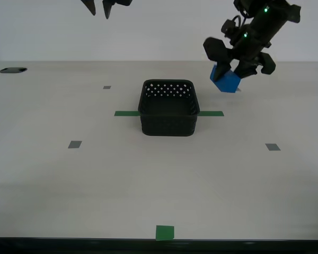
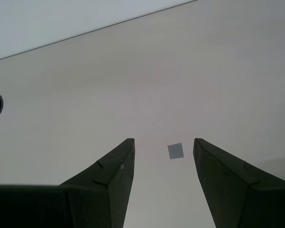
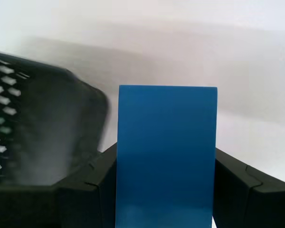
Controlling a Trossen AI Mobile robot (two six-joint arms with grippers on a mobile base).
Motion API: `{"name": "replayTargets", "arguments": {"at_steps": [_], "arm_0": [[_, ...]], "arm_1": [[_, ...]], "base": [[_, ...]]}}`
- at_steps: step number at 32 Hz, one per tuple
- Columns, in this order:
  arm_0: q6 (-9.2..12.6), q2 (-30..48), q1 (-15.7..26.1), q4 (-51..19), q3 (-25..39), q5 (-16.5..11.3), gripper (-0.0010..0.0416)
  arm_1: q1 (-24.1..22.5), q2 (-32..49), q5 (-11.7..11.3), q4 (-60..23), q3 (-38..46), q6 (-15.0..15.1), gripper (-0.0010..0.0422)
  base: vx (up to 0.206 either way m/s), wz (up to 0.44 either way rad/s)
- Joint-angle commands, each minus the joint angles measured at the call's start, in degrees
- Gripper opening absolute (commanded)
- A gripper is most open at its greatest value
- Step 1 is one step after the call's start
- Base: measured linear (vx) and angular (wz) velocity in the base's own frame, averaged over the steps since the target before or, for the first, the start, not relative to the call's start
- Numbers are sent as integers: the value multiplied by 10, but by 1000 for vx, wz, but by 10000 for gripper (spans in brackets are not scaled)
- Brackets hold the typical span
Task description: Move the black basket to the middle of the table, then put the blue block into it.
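Note:
The black basket (image 1: 168, 108) stands on the green tape line near the middle of the table (image 1: 159, 180); a blurred part of it shows in the first wrist view (image 3: 42, 128). My first gripper (image 1: 229, 79) is shut on the blue block (image 1: 225, 80) and holds it in the air, above the table to the exterior view's right of the basket. The block fills the space between the jaws in the first wrist view (image 3: 166, 156). My second gripper (image 2: 164, 152) is open and empty, high over the table at the exterior view's upper left (image 1: 99, 7).
Small grey squares (image 1: 74, 144) (image 1: 273, 147) (image 1: 106, 87) mark the table; one shows between the second gripper's fingers (image 2: 175, 151). A green square (image 1: 165, 232) lies at the near edge. Dark cable holes (image 1: 12, 70) sit at the far corners.

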Motion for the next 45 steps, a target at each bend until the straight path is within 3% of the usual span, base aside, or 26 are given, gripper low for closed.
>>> {"name": "replayTargets", "arguments": {"at_steps": [1,5,6,8,9,10,17,19,20,24,27,30,31,32,33,35,42,45], "arm_0": [[0,-25,8,0,1,-43,-1],[2,-44,41,0,1,-137,-1],[2,-44,57,0,1,-144,-1],[1,-44,71,0,1,-144,-1],[1,-44,116,14,1,-144,-1],[1,-44,134,26,1,-144,-1],[-5,-44,167,74,1,-128,0],[-5,-44,167,74,1,-96,5],[-5,-44,167,77,1,-78,21],[-6,-44,167,80,1,-76,77],[-5,-44,167,86,1,-75,142],[-5,-44,167,86,1,-75,227],[-5,-44,167,86,1,-75,282],[-5,-44,167,86,1,-75,295],[-5,-44,167,86,1,-75,349],[-5,-44,167,86,1,-75,395],[-5,-44,167,91,1,-74,387],[-5,-44,167,92,1,-53,387]], "arm_1": [[0,0,0,0,1,2,165],[0,0,0,2,1,2,165],[0,0,0,2,1,2,165],[0,0,0,3,1,2,165],[0,0,0,5,1,2,165],[0,0,0,5,1,2,165],[0,0,0,19,1,2,165],[0,0,0,20,1,2,165],[0,0,0,21,1,2,165],[0,0,0,22,2,2,165],[0,0,0,23,1,2,165],[0,0,0,23,2,2,165],[0,0,0,23,2,2,165],[0,0,0,23,2,2,165],[0,0,0,23,2,2,165],[0,0,0,23,1,2,165],[0,0,0,23,1,2,165],[0,0,0,23,1,2,165]], "base": [[0,0],[0,0],[0,0],[0,0],[0,0],[0,0],[0,0],[0,0],[0,0],[0,0],[0,0],[0,0],[0,0],[0,0],[0,0],[0,0],[0,0],[0,0]]}}
